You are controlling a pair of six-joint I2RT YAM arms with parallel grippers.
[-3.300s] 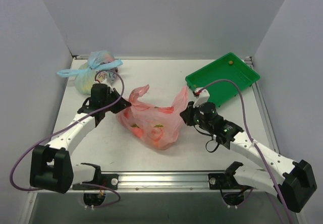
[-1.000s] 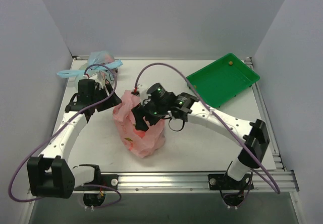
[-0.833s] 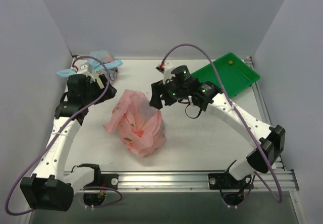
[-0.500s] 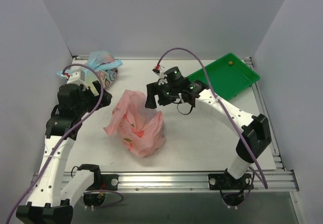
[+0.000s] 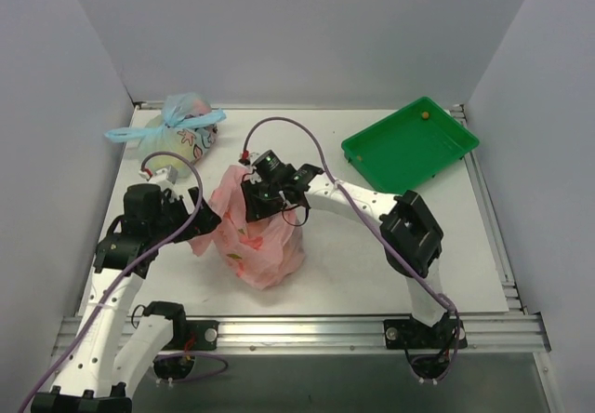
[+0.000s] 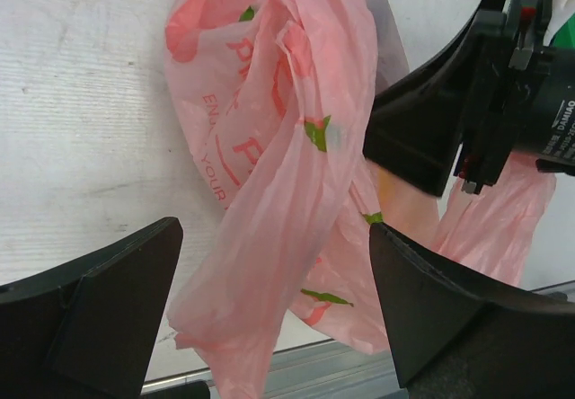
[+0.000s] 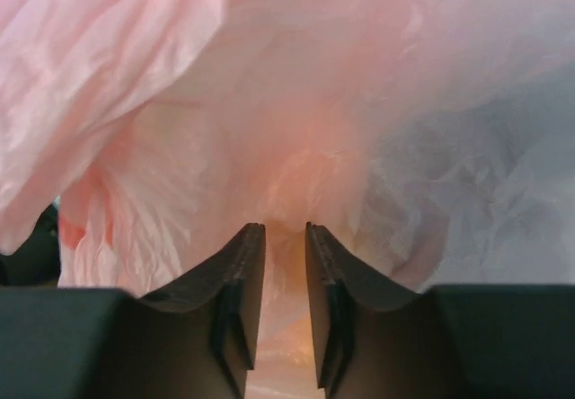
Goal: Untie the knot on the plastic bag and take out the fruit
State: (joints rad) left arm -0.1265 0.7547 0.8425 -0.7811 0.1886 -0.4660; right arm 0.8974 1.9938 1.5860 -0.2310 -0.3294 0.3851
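The plastic bag (image 5: 257, 234) is seen as translucent pink, printed with red-pink fruit shapes, green leaves and pale lettering. The tray (image 5: 410, 143) is bright green; the counter (image 5: 344, 255) white.

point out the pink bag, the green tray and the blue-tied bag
pink bag (image 5: 265, 246): top external view, crinkled lower body.
green tray (image 5: 409, 148): top external view, mostly bare floor.
blue-tied bag (image 5: 186, 138): top external view, patterned body.

Printed lettering shows on the pink plastic bag (image 6: 269, 147) in the left wrist view — only fragments legible, "EN" and "YOUR". A white label on the right tool (image 6: 503, 102) carries small print — reads roughly "DAMIAO". No other text can be read.
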